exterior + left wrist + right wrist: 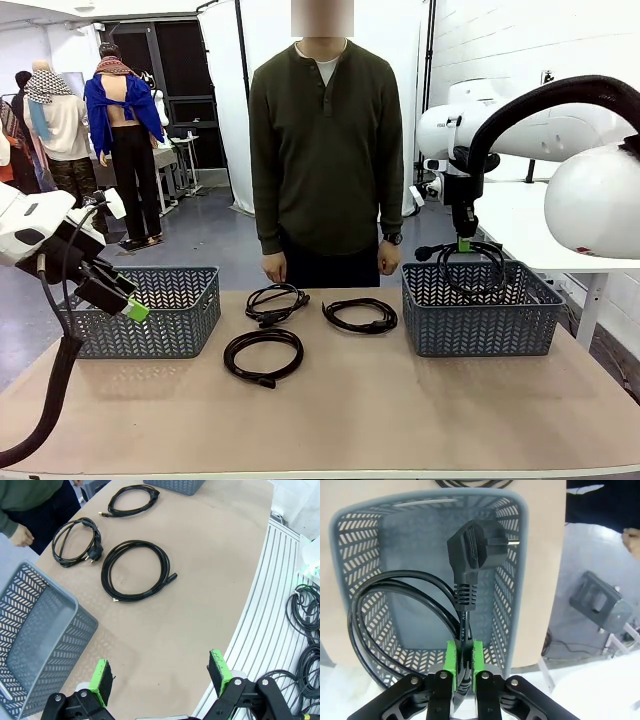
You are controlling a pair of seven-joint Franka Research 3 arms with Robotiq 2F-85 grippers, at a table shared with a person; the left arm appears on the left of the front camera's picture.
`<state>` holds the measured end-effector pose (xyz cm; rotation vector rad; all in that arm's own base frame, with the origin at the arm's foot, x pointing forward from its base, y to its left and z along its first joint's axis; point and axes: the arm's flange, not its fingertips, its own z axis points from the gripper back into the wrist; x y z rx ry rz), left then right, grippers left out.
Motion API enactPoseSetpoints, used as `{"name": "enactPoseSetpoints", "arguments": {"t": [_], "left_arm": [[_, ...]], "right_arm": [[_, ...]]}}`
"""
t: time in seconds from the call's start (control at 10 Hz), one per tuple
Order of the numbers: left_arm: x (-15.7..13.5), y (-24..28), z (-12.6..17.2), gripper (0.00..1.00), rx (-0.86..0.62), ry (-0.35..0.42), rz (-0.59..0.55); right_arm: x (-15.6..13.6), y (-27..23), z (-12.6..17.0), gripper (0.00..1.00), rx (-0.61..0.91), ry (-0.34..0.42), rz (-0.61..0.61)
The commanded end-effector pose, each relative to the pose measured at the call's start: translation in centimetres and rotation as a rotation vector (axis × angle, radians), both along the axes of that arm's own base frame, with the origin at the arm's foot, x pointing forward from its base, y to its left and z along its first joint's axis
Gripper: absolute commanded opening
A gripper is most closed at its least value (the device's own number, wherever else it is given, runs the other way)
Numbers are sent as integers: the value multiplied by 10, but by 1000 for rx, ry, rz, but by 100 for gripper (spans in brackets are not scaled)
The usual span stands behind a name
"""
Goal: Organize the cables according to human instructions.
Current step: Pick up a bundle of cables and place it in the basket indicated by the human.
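Observation:
Three coiled black cables lie on the tan table: one point(263, 354) nearest me, one point(276, 301) at the far middle, one point(360, 315) to its right. The left wrist view shows the same coils point(136, 570), point(77, 541), point(131, 500). My right gripper point(464, 244) hangs above the right grey basket point(478, 318), shut on a fourth cable point(464, 630) just below its chunky plug point(478, 545); the loop dangles into the basket point(350, 550). My left gripper point(133, 309) stands open and holds nothing by the left grey basket point(150, 325). The person point(325, 150) stands behind the table, hands down.
The left basket point(30, 630) sits close beside my left fingers point(101, 680). More cable coils point(306, 611) lie on a white ribbed surface beyond the table's edge. A white table stands at the right behind the right basket.

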<state>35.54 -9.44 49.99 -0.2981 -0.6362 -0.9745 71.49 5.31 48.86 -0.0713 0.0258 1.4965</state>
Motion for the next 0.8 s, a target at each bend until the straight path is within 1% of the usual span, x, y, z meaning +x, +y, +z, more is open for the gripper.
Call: {"name": "enactPoseSetpoints", "arguments": {"t": [0.0,0.1,0.3,0.6,0.7], "left_arm": [[1,2,-1,100,-16,2,-15],[1,2,-1,100,-16,2,-15],[1,2,-1,100,-16,2,-15],[1,2,-1,100,-16,2,-15],[1,2,-1,100,-16,2,-15]], "right_arm": [[18,4,-3,0,-34,-18,-13],[22,6,-9,0,-33,-21,-18],[26,8,-20,0,-22,25,-10],[30,7,-34,0,-26,39,-12],[30,7,-37,7,-23,43,-6]]}}
